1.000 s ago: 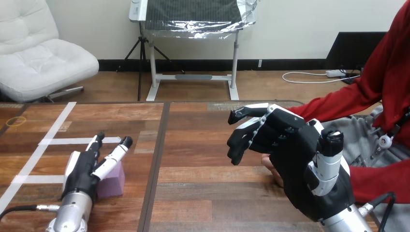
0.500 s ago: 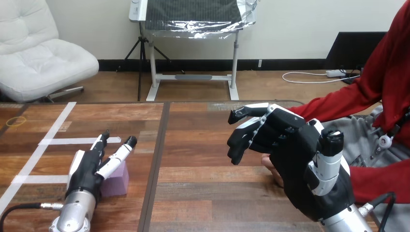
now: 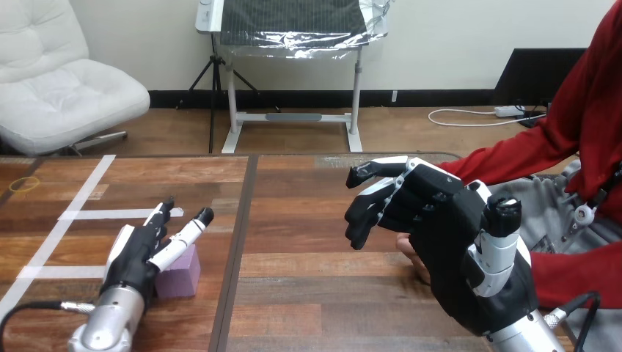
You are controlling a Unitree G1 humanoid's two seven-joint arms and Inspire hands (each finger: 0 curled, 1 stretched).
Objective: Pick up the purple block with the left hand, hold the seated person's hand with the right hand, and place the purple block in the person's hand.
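Where the block lies: the purple block (image 3: 180, 273) stands on the desk (image 3: 308, 293) at about 8 o'clock of its visible top. It is at the 4 o'clock side of the left hand (image 3: 138, 253), close against it and partly under the thumb.
Left hand: released, with its fingers straight and pointing toward 1 o'clock, laid low beside and over the block and not clenched round it.
Right hand (image 3: 447, 249): raised above the desk at about 4 o'clock; I cannot tell whether it grasps anything.
Person's hand (image 3: 408, 248): shows just behind and below the right hand, at that hand's 8 o'clock edge; whether the two touch cannot be told.
Change over the last second: the left hand has shifted toward 3 o'clock, so its fingertips are nearer the right end of the cross strip of white tape (image 3: 121, 214). The block stands slightly further toward 3 o'clock. The right hand and the person's hand have kept their places.
Count: one purple block, two robot hands, one person's hand, three strips of white tape.
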